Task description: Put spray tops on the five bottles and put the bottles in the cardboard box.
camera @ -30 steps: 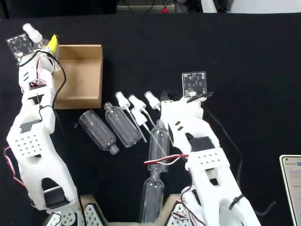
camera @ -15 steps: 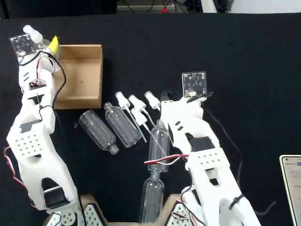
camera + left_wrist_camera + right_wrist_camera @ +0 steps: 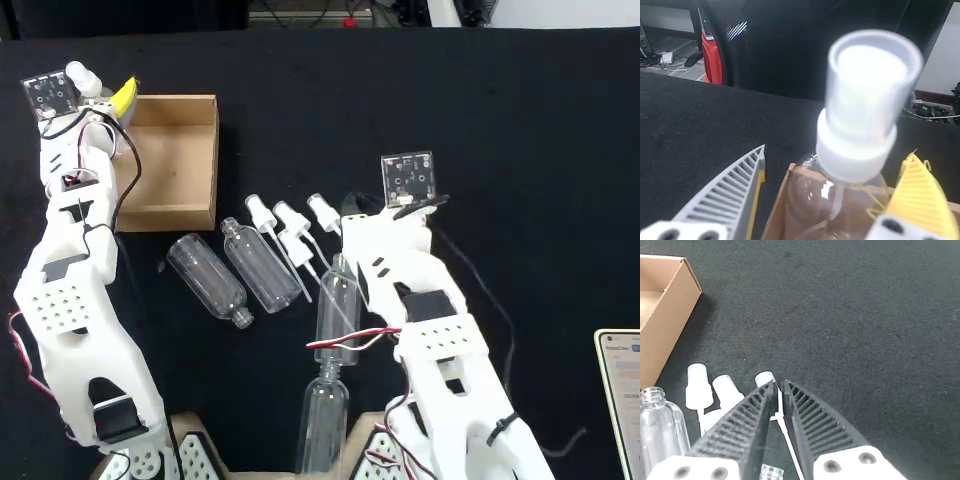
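The left wrist view's edge cuts off the capped bottle (image 3: 852, 145) below its shoulders.

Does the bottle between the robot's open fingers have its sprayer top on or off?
On. A white spray top caps the clear bottle between the left tool's open fingers.

Right gripper (image 3: 778, 384), fingers together — above spray tops (image 3: 725, 388).

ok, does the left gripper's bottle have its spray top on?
Yes, a white spray top sits on the neck of the bottle between the left gripper's open fingers.
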`<move>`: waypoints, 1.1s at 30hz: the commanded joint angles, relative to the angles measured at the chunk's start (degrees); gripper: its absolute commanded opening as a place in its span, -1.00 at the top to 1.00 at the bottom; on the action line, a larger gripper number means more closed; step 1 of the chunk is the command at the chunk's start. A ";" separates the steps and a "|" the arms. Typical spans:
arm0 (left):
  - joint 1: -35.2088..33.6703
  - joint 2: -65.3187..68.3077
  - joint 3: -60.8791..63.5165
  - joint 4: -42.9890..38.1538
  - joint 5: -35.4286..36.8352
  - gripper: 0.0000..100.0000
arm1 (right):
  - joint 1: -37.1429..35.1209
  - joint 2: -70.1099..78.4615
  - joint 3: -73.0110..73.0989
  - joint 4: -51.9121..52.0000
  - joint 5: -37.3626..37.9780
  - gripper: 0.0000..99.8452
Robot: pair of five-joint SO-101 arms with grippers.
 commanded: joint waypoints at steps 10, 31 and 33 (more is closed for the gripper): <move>0.04 -9.41 4.00 0.18 -0.53 0.21 | -0.62 -0.66 -0.57 -1.85 0.44 0.97; -2.24 -15.21 12.26 0.26 -0.62 0.21 | -0.70 -0.66 -0.31 -1.85 0.44 0.97; -1.89 -18.81 16.31 0.26 -0.62 0.21 | -0.79 -0.66 -0.40 -1.85 0.44 0.97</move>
